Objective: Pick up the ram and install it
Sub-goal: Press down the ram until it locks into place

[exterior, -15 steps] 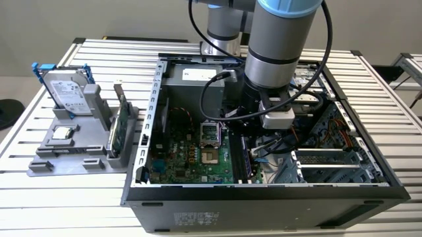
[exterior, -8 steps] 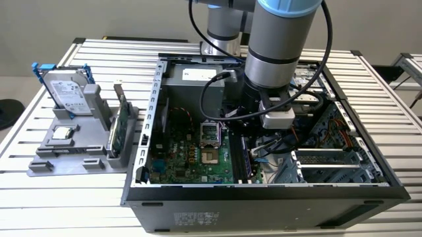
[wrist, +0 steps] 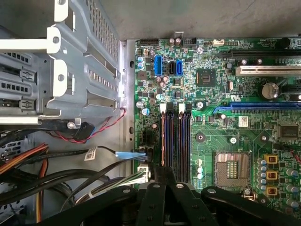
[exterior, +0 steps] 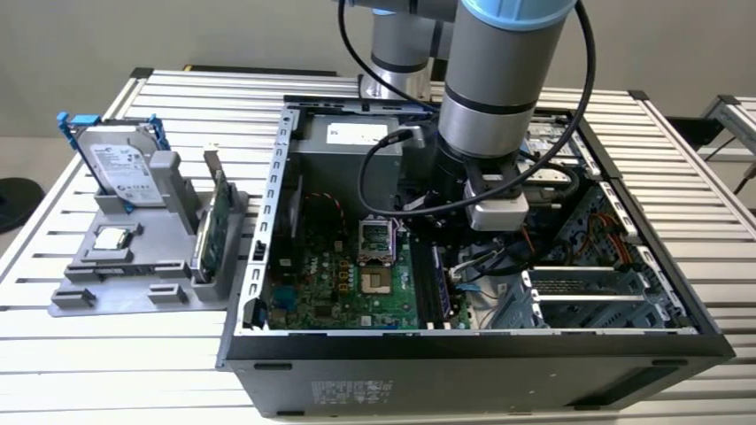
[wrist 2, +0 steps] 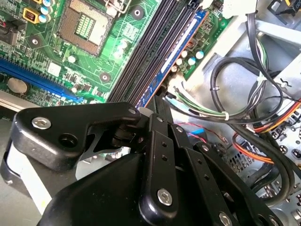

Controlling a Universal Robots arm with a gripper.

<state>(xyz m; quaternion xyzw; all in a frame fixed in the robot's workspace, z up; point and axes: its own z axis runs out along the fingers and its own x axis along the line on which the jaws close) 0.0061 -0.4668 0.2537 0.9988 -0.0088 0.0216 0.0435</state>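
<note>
A thin green card stands on its long edge in a gray fixture (exterior: 119, 283) outside the computer case (exterior: 473, 372), just off the case wall on the exterior view's left. The ram, a thin blue stick, stands in the memory slots inside the case, right at the gripper. The same fixture, farther from the case than the green card, carries a silver hard drive (exterior: 119, 168) in a blue frame, standing upright, and a small square processor chip (exterior: 112, 237) lying flat. The case lies open on a slatted metal table (exterior: 71, 354), with the green motherboard (exterior: 343, 274) exposed on its floor. The robot arm (exterior: 497, 80) reaches down into the case from above, over its middle. In both wrist views the gripper (wrist: 164, 173) hangs inside the case directly over one end of the black memory slots (wrist: 175, 136); its claw is clenched, tips drawn together, with nothing seen between them. Whether the tips touch the slots cannot be told. The empty processor socket (wrist: 230, 169) sits on the motherboard near the slots, on the side toward the fixture. On the slots' other side, within the case, run bundled cables (wrist 2: 244, 94) in black, orange and green, next to a perforated metal drive cage (wrist: 80, 61).
</note>
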